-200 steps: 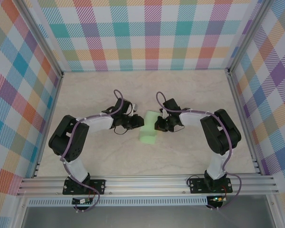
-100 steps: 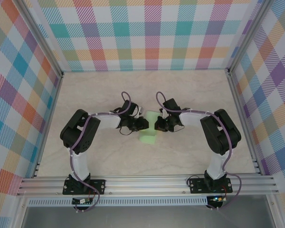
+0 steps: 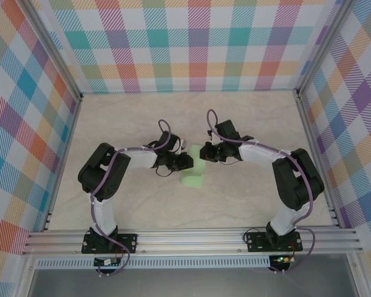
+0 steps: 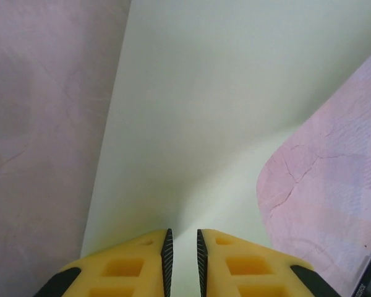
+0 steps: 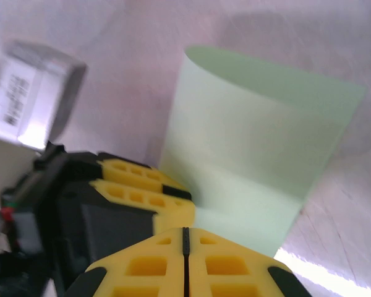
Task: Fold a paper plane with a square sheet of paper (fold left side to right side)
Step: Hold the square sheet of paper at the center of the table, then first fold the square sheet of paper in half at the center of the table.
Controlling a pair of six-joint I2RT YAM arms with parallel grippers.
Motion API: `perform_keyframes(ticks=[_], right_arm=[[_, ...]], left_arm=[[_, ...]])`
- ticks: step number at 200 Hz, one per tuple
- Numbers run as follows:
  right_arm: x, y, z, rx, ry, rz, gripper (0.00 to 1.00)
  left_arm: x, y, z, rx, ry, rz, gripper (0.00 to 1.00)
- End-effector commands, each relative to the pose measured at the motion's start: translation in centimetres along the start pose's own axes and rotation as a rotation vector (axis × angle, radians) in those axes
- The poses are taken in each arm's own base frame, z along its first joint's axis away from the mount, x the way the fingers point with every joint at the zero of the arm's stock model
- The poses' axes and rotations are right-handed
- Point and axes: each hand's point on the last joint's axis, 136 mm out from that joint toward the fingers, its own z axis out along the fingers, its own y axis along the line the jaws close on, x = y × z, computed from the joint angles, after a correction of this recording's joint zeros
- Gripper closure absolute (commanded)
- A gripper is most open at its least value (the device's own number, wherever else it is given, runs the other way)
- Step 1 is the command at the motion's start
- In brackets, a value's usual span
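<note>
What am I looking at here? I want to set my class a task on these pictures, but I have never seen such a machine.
Two robot arms are bolted at the near edge of a table, inside checked walls. The overhead picture looks down on both; the other two come from a camera on each wrist. Between the arms lies the square sheet of paper, pale green and curled over on itself. The left arm's fingers, yellow, stand a narrow gap apart over it. The right arm's fingers are pressed shut beside its edge; whether they pinch it I cannot tell.
</note>
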Motion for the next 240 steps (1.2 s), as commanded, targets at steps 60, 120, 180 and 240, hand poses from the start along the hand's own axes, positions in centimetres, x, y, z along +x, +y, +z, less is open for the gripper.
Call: perform_keyframes(ticks=[60,120,180,240], right_arm=[[-2.8,0.2,4.6,-0.042,0.032,0.022,0.93],[-1.7,-3.5,6.8,0.107,0.108,0.075,0.93],[-0.4,-5.6,7.1,0.201,0.157,0.093,0.93],[-0.4,-5.7,7.2,0.209,0.165,0.089,0.93]], left_arm=[[3.1,2.1,0.8,-0.089,0.077,-0.015,0.8],[3.6,1.8,0.2,-0.081,0.088,0.018,0.8],[5.9,1.4,-1.1,-0.048,0.135,0.075,0.8],[9.3,2.3,-2.8,-0.073,0.196,0.095,0.8]])
